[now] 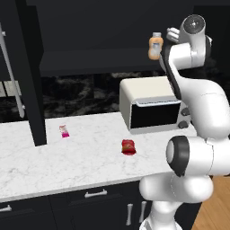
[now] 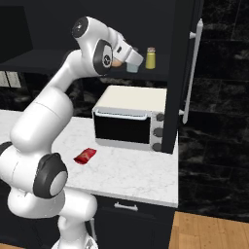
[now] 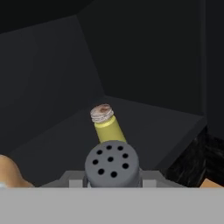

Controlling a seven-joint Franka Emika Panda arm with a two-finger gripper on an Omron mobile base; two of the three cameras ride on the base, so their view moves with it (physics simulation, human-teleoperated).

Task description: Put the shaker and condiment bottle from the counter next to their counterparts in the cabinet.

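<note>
You cannot see the end effector (image 2: 132, 64) fingers clearly in any view. In the right base view it reaches up to the cabinet (image 2: 160, 29) shelf with a pale grey-blue body at its tip, which reads as the shaker (image 2: 132, 67). The hand view puts that shaker's (image 3: 112, 164) perforated dark cap at 6 o'clock, directly in front of the camera, hiding the fingertips. It looks carried there, but you cannot tell whether the jaws are clamped on it or apart.

Just beyond the cap, toward 12 o'clock in the hand view, the yellow-green shaker (image 3: 107, 124) stands on the dark shelf board (image 3: 166, 127), its lower body cut off by the cap. The right base view shows the same yellow-green shaker (image 2: 151, 59) just beside the end effector at 3 o'clock. The left base view hides it behind the arm.

The orange bottle (image 1: 155, 46) stands clear on the shelf in the left base view. In the right base view the wrist covers nearly all of it, and in the hand view only an orange sliver (image 3: 8, 173) shows at 8 o'clock.

Below, the condiment bottle (image 1: 128, 147) lies on the white tabletop (image 1: 81, 161) in front of the cream-white box (image 1: 152, 105). The left base view alone shows the small pink-and-white packet (image 1: 64, 131), well apart at 9 o'clock.
</note>
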